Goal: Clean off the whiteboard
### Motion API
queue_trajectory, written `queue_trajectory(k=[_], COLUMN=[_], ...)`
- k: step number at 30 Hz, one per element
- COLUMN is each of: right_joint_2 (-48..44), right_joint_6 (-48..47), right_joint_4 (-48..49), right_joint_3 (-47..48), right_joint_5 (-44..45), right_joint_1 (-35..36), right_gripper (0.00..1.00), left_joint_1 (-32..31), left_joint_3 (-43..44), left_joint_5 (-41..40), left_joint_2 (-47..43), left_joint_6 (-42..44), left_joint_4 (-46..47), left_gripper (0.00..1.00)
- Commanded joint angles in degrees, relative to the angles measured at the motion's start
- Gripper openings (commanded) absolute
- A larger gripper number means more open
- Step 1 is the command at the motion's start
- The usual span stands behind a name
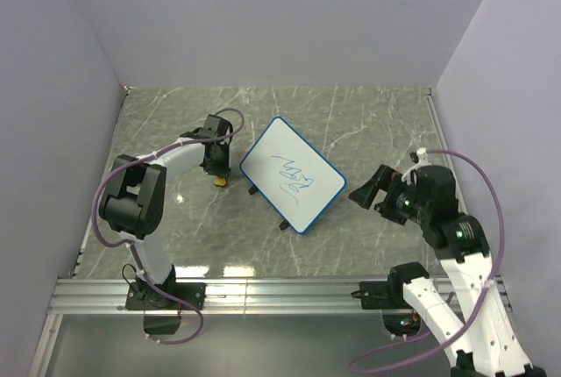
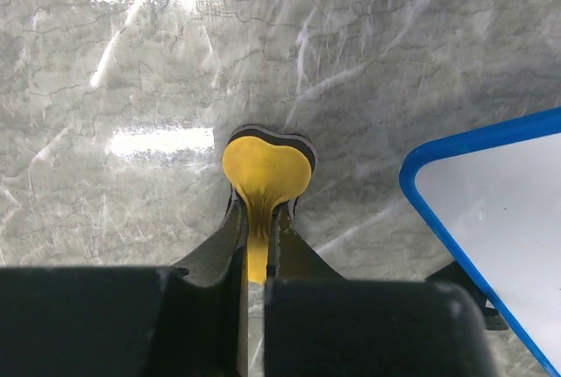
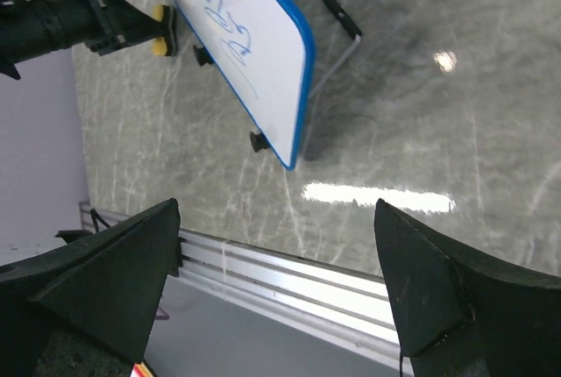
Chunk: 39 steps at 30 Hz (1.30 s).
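The whiteboard (image 1: 292,174), white with a blue rim and small black feet, lies tilted in the middle of the table with blue scribbles on it. It also shows in the left wrist view (image 2: 500,210) and in the right wrist view (image 3: 245,35). My left gripper (image 1: 219,171) is shut on the small yellow eraser (image 2: 266,171), which rests on the table just left of the board's left corner. My right gripper (image 1: 372,195) is open and empty, hovering just right of the board's right edge.
The marble tabletop (image 1: 351,123) is walled at the back and sides. An aluminium rail (image 1: 280,289) runs along the near edge. A thin wire stand (image 3: 337,17) shows behind the board in the right wrist view.
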Motion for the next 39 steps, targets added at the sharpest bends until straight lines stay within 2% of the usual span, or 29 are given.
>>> queue_trajectory(k=[1,5,11,16,19,20,24,27,31,34,35,39], right_joint_2=[5.7,15.0,26.8,33.1,35.7,36.7,38.7,39.8,40.0,39.2,39.0,38.0], right_joint_6=[-2.4,-3.2,-5.6,-7.9,-8.4,-8.4,-9.0,-9.9,-11.0,-11.5,-11.5,-11.9], right_joint_4=[9.7,16.3,20.1,21.5,23.0,24.1,25.7,26.1,25.9,25.9,25.7,25.0], right_joint_3=[3.3,6.1,10.8,11.9,10.8,10.4,8.3,7.2,4.9,3.2,2.9,2.6], right_joint_5=[-4.2,-6.7,-8.0,-9.7,-10.7,-11.8,-13.4,-14.4,-15.2,-15.8,-15.9,-15.4], right_joint_1=[0.2,0.1,0.2,0.2,0.1,0.2,0.4,0.8,1.6,1.8,1.8,1.9], right_gripper=[0.98,0.98,0.97,0.92,0.77,0.7,0.61,0.56,0.47,0.35,0.28,0.22], left_joint_1=[0.0,0.0,-0.8,-6.1,-10.7,-12.0,-20.4,-24.3,-27.4,-29.7,-30.5,-33.8], left_joint_3=[0.9,3.1,7.6,8.3,7.9,7.8,9.4,11.9,14.5,15.8,16.2,16.7], left_joint_5=[0.9,2.2,5.6,8.1,8.9,8.9,7.3,7.0,6.9,6.9,6.1,5.4], left_joint_2=[-0.5,-6.3,-13.5,-19.3,-20.3,-20.2,-17.8,-15.0,-12.2,-10.2,-9.6,-6.4], left_joint_6=[-1.6,-4.6,-6.5,-10.2,-14.1,-16.0,-17.8,-18.6,-20.0,-20.3,-20.2,-20.9], left_joint_4=[-0.8,-3.0,-6.8,-6.4,-5.1,-4.1,-3.7,-3.8,-2.8,-1.8,-1.8,-0.8], left_gripper=[0.0,0.0,0.0,0.0,0.0,0.0,0.0,0.0,0.0,0.0,0.0,0.0])
